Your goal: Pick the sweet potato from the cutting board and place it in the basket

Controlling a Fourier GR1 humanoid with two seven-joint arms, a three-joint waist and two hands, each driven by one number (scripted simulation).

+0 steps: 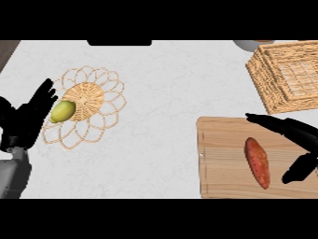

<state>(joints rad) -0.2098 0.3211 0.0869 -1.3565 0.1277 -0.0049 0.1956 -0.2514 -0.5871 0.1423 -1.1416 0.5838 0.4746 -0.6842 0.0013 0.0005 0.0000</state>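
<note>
right robot hand (304,140) open beside sweet potato (257,162); left robot hand (24,119) open

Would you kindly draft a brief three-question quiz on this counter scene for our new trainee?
1. True or false: the orange sweet potato lies inside the square wicker basket.
2. Which hand is over the wooden cutting board: A) left hand B) right hand?
3. What rests on the round woven mat?

Key: 1 false, it lies on the board; 2 B; 3 a yellow-green fruit.
</note>
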